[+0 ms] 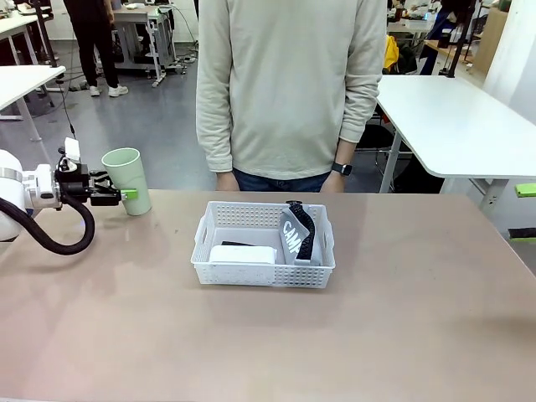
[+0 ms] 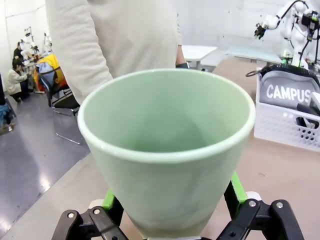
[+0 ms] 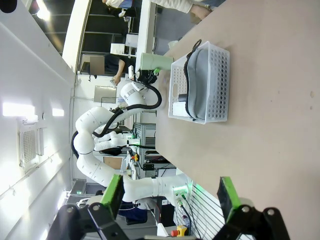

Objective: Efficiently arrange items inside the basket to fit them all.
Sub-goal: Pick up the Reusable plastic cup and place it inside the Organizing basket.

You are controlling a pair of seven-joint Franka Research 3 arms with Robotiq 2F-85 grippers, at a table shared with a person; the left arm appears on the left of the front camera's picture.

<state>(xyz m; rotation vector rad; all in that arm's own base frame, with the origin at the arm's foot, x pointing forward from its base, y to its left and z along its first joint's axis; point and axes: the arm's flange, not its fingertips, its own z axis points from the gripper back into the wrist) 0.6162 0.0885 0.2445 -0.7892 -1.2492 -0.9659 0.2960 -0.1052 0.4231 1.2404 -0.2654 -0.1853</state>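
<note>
The left hand is spread wide around the pale green cup on the desk; next it should squeeze, then carry it to the basket, well off to its side.

Front across table; wrists sharing basket.

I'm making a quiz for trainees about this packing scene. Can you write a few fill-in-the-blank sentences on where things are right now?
1. The green cup sits between the left gripper's fingers, outside the ____.
2. The grey pouch in the basket bears the word ____.
3. The white box lies in the basket's ____ half, seen from the front.
4. The right gripper's fingers hold ____.

Missing words: basket; CAMPUS; left; nothing
</note>
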